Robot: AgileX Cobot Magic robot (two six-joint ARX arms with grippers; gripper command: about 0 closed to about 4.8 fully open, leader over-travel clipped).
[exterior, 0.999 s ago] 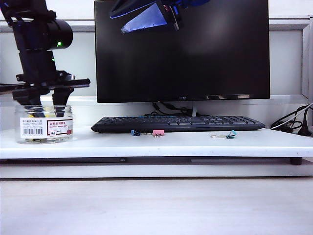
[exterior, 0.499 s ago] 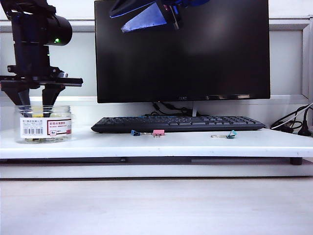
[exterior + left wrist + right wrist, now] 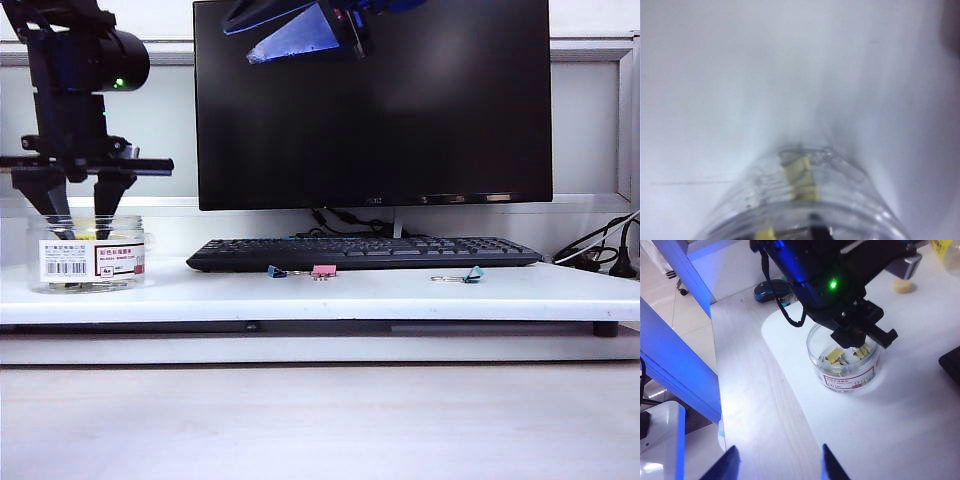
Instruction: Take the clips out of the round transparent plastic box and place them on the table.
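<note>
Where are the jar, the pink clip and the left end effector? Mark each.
jar [image 3: 90, 262], exterior view, on its white label.
pink clip [image 3: 323, 271], exterior view, on its body.
left end effector [image 3: 74, 212], exterior view, between its fingertips at the jar's mouth.

Black left arm [image 3: 75, 90] with green light; blue right tool [image 3: 780, 462] fingers.

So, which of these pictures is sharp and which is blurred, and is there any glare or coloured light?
Exterior view: sharp, evenly lit; a blue-lit reflection shows on the monitor. Left wrist view: badly blurred and washed out, only the round transparent plastic box with yellow clips is recognisable. Right wrist view: mostly sharp, blue light on the frame at the side, a green lamp on the left arm above the box.
</note>
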